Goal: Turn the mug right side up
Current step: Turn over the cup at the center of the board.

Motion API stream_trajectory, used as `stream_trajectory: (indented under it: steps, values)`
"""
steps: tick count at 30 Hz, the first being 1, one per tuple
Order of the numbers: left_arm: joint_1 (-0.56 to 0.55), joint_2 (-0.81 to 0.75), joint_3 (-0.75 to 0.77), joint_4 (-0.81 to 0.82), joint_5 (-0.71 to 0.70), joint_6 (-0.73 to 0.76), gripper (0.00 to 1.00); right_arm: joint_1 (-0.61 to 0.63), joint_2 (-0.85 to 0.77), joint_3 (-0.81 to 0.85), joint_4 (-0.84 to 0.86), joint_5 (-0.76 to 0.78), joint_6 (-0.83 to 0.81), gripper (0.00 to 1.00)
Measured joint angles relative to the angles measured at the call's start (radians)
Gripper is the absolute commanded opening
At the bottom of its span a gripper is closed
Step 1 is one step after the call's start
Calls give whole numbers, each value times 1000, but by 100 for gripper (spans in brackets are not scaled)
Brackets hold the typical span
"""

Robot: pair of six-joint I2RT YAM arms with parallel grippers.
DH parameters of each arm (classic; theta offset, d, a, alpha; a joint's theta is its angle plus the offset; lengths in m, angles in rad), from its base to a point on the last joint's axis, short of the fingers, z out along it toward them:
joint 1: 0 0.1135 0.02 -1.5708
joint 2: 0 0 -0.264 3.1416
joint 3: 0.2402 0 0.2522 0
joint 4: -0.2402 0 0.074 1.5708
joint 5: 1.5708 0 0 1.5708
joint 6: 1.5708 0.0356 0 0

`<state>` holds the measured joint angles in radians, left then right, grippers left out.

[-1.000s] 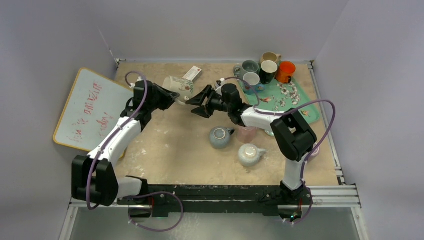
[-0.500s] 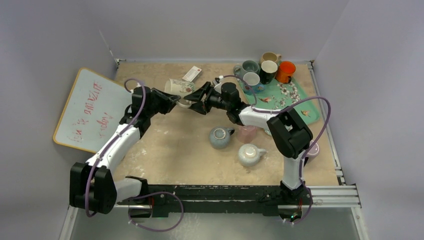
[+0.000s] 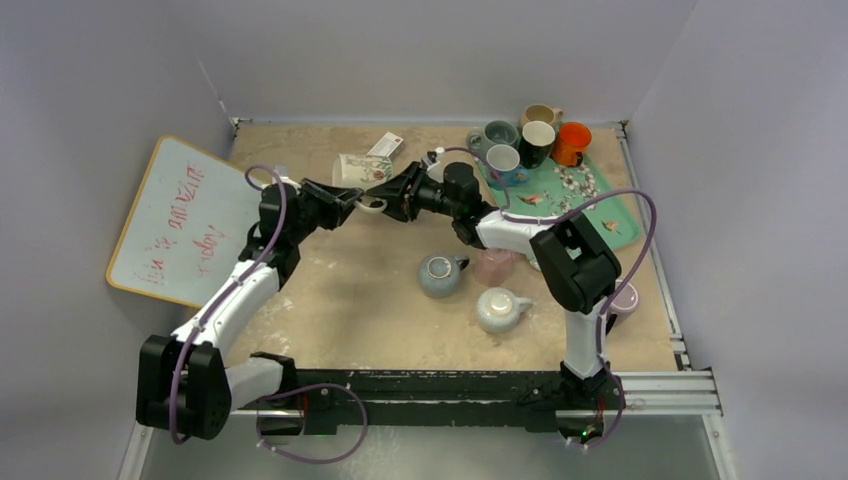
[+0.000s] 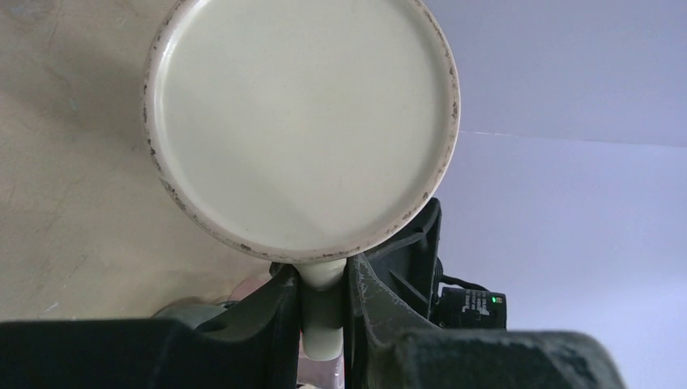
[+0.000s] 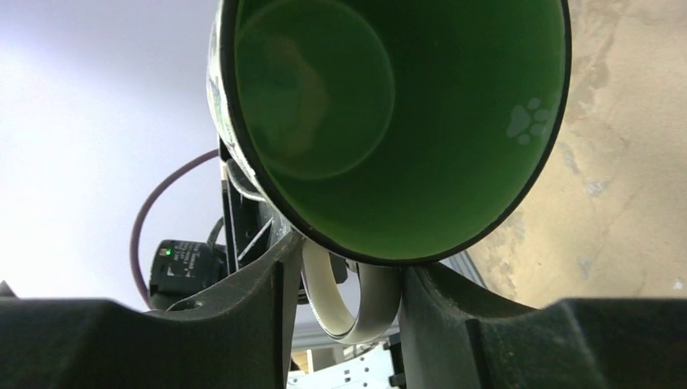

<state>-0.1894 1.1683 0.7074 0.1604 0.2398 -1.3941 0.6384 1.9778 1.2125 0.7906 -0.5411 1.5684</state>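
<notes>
The cream patterned mug with a green inside hangs on its side above the table's far middle, between my two grippers. Its flat cream base faces the left wrist camera and its green mouth faces the right one. My left gripper is shut on the mug's handle. From the opposite side, my right gripper is still closing its fingers around the same handle loop.
Three upside-down mugs stand mid-table: blue-grey, pink and white. A teal tray at the back right carries several upright mugs. A whiteboard leans at the left. A small white card lies behind the held mug.
The left arm has carried the mug a little right and up. The right gripper has moved left onto the mug's handle and narrowed its jaws around it.
</notes>
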Motion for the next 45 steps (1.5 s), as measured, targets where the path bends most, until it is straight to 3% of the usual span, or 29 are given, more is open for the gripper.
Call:
stream_trajectory:
  steps: [5,12,22,32,42,45]
  values:
    - [6,-29,-31,80,14,-6,0,0,1,0,68,-5,40,42]
    - [11,-32,-61,157,24,-43,0,-7,25,1,127,-31,64,0]
    - [14,-78,-77,197,57,-60,1,-21,31,-11,264,-58,101,0]
    - [6,-140,-102,167,116,-31,39,-43,29,-68,371,-66,171,0]
    - [5,-179,-114,135,162,8,62,-158,30,-87,355,30,200,0]
    - [5,-185,-83,42,171,64,79,-165,30,-87,348,29,193,0]
